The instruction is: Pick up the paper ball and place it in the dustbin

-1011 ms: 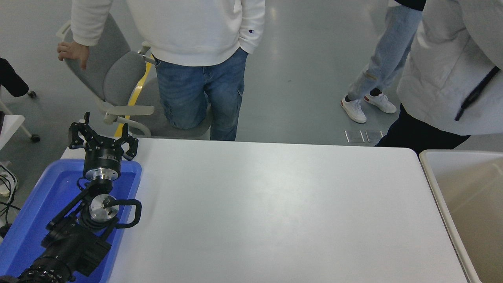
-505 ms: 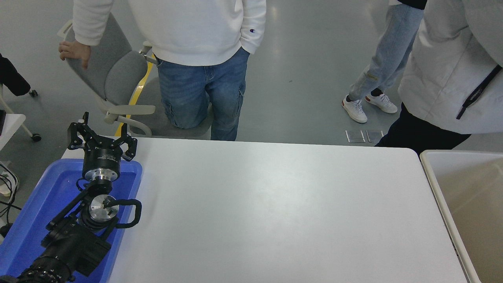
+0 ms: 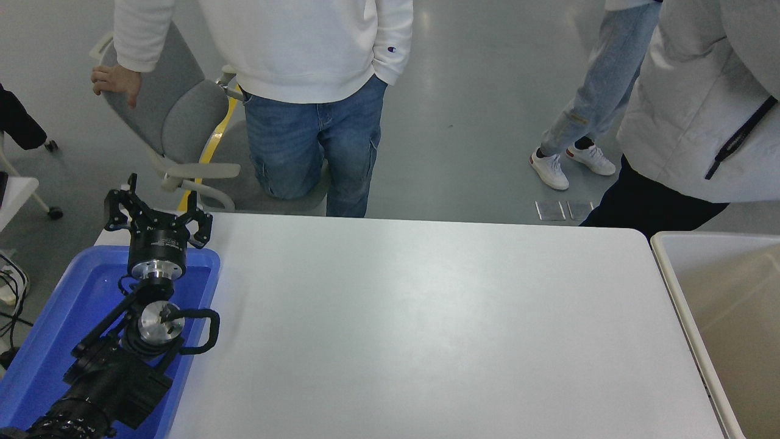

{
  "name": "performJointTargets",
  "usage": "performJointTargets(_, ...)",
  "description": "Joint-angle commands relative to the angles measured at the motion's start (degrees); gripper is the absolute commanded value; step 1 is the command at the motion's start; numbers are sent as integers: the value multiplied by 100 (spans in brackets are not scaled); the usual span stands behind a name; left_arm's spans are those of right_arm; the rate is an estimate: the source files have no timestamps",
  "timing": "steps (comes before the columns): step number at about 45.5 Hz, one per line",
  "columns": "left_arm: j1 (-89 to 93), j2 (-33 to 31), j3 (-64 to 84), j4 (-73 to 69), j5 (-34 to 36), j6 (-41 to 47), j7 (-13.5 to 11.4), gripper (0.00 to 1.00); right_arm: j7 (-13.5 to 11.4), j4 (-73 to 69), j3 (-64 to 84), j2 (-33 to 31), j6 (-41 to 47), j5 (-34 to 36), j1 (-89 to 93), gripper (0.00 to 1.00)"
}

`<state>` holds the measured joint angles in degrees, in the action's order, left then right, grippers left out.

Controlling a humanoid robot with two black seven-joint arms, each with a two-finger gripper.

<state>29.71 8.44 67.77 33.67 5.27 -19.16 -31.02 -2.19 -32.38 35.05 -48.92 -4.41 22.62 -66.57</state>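
My white table lies bare of any paper ball; none shows anywhere in this view, so which way it lies from my jaws, and how it is turned, I cannot say. The dustbin stands at the table's right end, its cream inside showing nothing that I can make out. A blue tray sits at the left end, and over it my left arm reaches away from me. My left gripper, above the tray's far rim, has its fingers spread wide with nothing between them. My right arm is out of sight, though it would be the nearer to the bin. Across the table a person in a white sweatshirt stands, one hand on a grey chair.
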Motion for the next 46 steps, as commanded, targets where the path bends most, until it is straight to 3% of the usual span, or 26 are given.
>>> performJointTargets(1, -1, 0, 0, 0, 0, 0, 0, 99, -212, 1329, -1263, 1190, -262, 128, 1426, 0)
performJointTargets(16, -1, 0, 0, 0, 0, 0, 0, 99, -221, 2324, -2644, 2114, -253, 32, 2165, 0)
performJointTargets(46, -1, 0, 0, 0, 0, 0, 0, 99, -177, 2526, -2943, 2185, -174, -65, 3009, 0)
